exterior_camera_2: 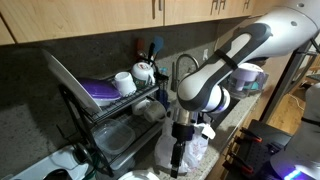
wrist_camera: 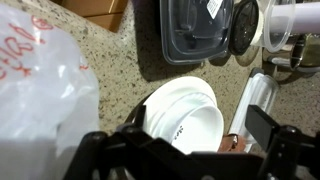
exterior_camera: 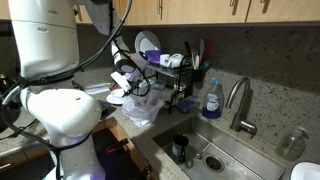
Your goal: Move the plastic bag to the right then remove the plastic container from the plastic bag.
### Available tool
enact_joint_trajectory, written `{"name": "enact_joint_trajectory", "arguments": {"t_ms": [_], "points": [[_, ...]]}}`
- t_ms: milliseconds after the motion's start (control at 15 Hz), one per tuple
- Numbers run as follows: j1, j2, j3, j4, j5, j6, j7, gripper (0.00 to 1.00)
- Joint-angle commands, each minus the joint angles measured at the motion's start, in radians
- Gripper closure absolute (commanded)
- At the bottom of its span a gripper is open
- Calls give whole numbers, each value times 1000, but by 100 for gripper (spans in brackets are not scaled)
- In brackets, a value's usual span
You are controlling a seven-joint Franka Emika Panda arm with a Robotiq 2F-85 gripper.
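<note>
The white plastic bag [wrist_camera: 40, 90] with red print lies crumpled on the speckled counter; it also shows in both exterior views [exterior_camera: 140, 108] [exterior_camera_2: 197, 148]. A white plastic container [wrist_camera: 185, 118], round and bowl-like, lies tilted to the right of the bag in the wrist view, outside it. My gripper [wrist_camera: 200, 135] hangs over the container with its fingers spread wide. The left finger is at the container's edge and the right finger stands apart from it. In the exterior views the gripper [exterior_camera: 128, 86] [exterior_camera_2: 180, 150] points down next to the bag beside the dish rack.
A black dish rack [exterior_camera: 170, 75] [exterior_camera_2: 110, 120] with plates and cups stands behind the bag. A black lidded tray [wrist_camera: 195, 30] and a clear cup [wrist_camera: 285, 25] sit beyond the container. The sink [exterior_camera: 215, 150], faucet [exterior_camera: 238, 100] and a blue soap bottle [exterior_camera: 211, 100] lie alongside.
</note>
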State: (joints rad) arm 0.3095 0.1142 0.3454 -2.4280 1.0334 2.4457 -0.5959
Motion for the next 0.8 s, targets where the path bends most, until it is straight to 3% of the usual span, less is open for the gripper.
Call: {"name": "enact_joint_trajectory", "arguments": {"t_ms": [0,733], "points": [[4,-141,-8,-74,-81,-8,152,0],[11,-407,-7,-186,-390,-89,633,0]]}}
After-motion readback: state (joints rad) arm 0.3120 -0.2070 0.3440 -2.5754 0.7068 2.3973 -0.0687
